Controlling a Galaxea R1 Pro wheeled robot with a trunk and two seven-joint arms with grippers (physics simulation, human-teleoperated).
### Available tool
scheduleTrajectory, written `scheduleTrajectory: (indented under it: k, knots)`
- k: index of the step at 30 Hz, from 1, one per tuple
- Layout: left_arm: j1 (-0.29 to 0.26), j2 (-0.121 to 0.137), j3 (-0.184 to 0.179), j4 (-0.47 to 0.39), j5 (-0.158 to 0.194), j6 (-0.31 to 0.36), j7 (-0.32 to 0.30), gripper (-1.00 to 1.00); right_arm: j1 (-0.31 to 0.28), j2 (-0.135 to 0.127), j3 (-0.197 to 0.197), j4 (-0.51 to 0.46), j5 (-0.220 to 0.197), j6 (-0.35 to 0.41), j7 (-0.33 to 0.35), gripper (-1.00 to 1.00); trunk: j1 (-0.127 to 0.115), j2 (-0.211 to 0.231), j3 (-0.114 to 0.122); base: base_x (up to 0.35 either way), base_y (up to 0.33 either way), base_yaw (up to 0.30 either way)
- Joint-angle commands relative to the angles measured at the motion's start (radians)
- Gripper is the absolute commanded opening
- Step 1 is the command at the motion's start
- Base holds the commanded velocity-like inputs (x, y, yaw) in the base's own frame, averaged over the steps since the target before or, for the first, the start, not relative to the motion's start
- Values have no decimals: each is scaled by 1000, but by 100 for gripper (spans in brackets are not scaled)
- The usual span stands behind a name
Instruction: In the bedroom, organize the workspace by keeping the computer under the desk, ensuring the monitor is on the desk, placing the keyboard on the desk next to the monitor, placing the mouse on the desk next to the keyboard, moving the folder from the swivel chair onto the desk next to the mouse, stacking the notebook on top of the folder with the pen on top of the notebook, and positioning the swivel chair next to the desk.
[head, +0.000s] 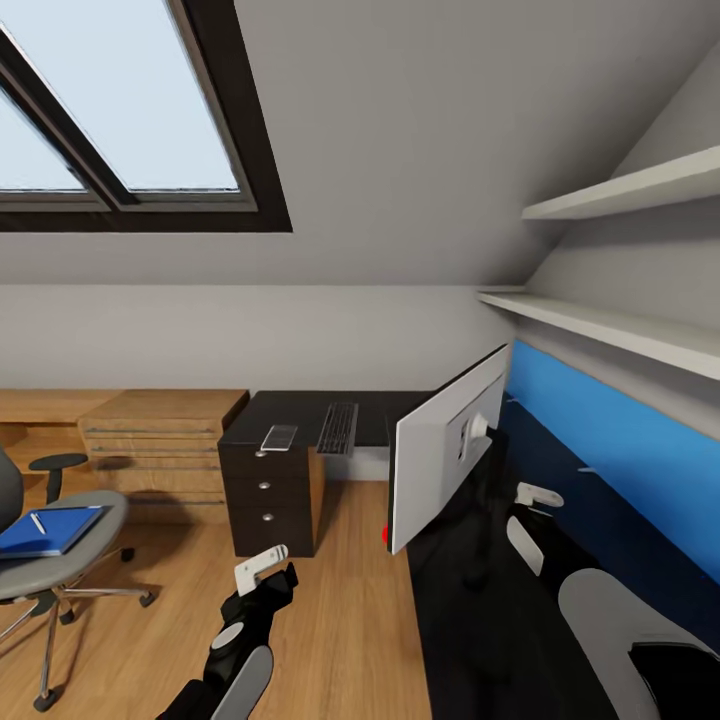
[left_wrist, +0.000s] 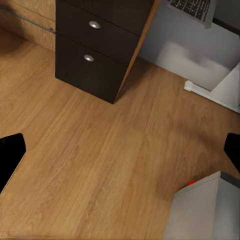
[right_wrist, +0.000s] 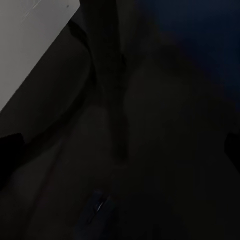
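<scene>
The swivel chair (head: 60, 565) stands at the left with the blue folder (head: 50, 530) on its seat and the pen (head: 37, 522) lying on the folder. On the black desk (head: 300, 410) lies the keyboard (head: 338, 428) (left_wrist: 192, 7). The monitor (head: 445, 460) (left_wrist: 205, 210) stands on the desk's near wing, pale back toward me, red dot at its lower corner. My left gripper (head: 270, 572) (left_wrist: 120, 150) hangs open over the floor. My right gripper (head: 530, 518) (right_wrist: 120, 150) is open behind the monitor. Computer, mouse and notebook are out of view.
A small flat grey rectangle (head: 279, 437) lies on the desk beside the keyboard. The black drawer unit (head: 268, 500) (left_wrist: 95, 50) stands under the desk. A light-wood chest (head: 160, 440) sits against the far wall. Shelves (head: 620, 330) and a blue wall panel (head: 620, 440) run along the right.
</scene>
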Motion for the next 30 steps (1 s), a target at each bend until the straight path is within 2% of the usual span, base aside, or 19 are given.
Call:
scheduleTrajectory:
  k: [1, 30]
  knots:
    - [-1, 1, -3, -2, 3, 4, 8, 100, -1, 0, 4, -2, -5, 6, -5, 100, 4, -9, -5, 0, 0, 0]
    - [-1, 3, -3, -5, 2, 6, 12, 100, -1, 1, 7, 10, -7, 6, -7, 100, 115, -212, -96, 0, 0, 0]
